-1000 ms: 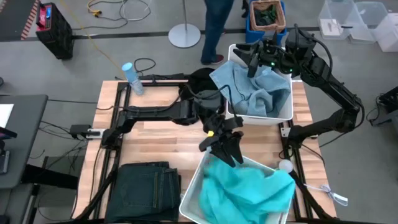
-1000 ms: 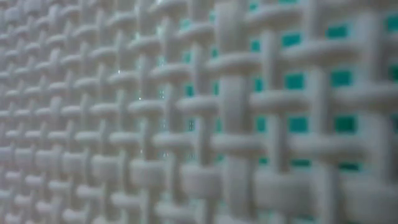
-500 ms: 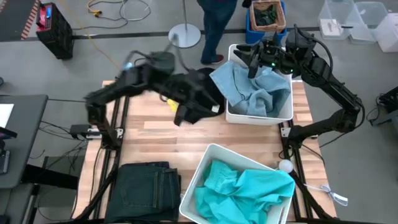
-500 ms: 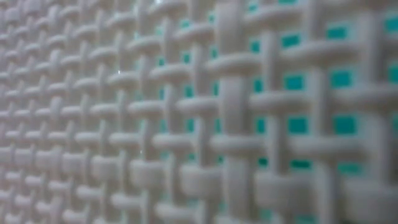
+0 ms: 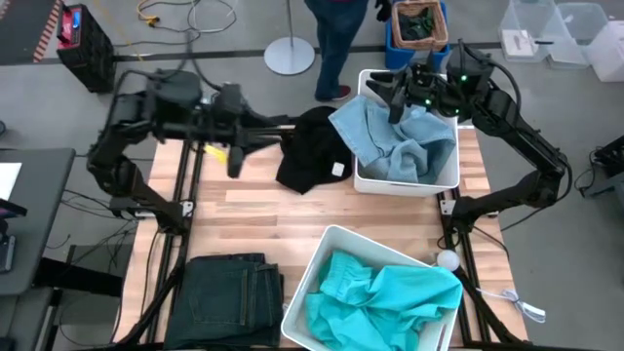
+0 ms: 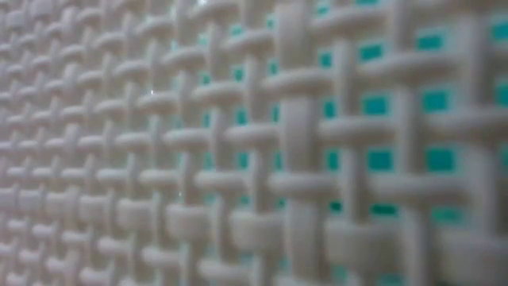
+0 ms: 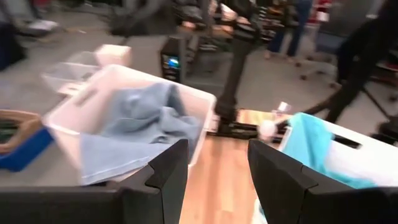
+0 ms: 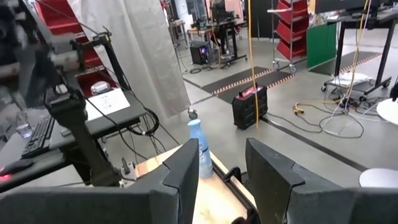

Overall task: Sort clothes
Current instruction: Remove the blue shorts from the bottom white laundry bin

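The turquoise top (image 5: pixel 385 297) lies crumpled in the near white bin (image 5: pixel 314 261). The pale blue denim piece (image 5: pixel 405 141) fills the far white bin (image 5: pixel 390 183), one flap draped over its left rim. The black top (image 5: pixel 312 161) lies bunched on the table left of that bin. The dark jeans (image 5: pixel 229 292) lie folded at the near left. My left gripper (image 5: pixel 234 161) is open and empty above the table's far left, left of the black top. My right gripper (image 5: pixel 395 93) is open and empty above the far bin's far rim.
A blue spray bottle (image 8: pixel 200 149) stands at the table's far left corner. The low view shows only the near bin's woven wall (image 6: pixel 198 159), with turquoise behind its holes. A person (image 5: pixel 336 29) stands beyond the far edge. Bare wood (image 5: pixel 263 219) lies mid-table.
My left gripper has swung from above the near bin's far rim toward the table's far left, passing over the black top. The turquoise top has settled lower in the near bin.
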Controlling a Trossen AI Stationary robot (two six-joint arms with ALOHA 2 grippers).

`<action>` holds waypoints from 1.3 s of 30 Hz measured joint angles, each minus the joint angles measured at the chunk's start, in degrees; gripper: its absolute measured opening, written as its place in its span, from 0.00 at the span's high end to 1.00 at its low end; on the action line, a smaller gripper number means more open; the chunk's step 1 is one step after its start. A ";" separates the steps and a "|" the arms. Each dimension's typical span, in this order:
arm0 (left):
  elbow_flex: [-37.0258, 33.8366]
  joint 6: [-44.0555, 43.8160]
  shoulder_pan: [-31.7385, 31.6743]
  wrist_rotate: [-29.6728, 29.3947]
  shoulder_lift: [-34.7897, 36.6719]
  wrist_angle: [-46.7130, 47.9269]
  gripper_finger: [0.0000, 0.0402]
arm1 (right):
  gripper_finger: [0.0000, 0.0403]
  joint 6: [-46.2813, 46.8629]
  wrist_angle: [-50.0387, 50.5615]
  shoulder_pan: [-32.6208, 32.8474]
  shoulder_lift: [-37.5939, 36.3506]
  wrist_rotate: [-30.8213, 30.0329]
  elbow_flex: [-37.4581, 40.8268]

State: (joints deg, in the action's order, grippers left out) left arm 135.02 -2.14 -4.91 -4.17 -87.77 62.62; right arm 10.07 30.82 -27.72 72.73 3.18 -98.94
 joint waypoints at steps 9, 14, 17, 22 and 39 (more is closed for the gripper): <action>-0.25 -0.06 -0.02 -5.90 3.53 3.76 0.60 | 0.63 -0.04 1.98 1.19 0.00 0.11 0.00; -0.28 -0.95 0.01 -2.76 2.34 4.56 0.60 | 0.63 -0.03 1.96 1.19 0.00 0.10 -0.01; -0.24 0.11 1.79 4.48 -1.31 6.06 0.60 | 0.63 -0.06 1.96 1.19 0.00 0.09 0.00; -0.42 5.98 6.65 10.31 -11.72 7.00 0.60 | 0.63 -0.04 1.74 0.95 0.00 0.09 0.00; -0.22 9.75 18.86 27.07 -34.03 -4.14 0.60 | 0.63 -0.02 2.02 0.95 0.00 0.09 -0.02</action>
State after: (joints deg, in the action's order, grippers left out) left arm 134.80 7.61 13.96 22.91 -121.80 58.48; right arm 10.04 32.84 -26.76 72.73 3.27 -98.96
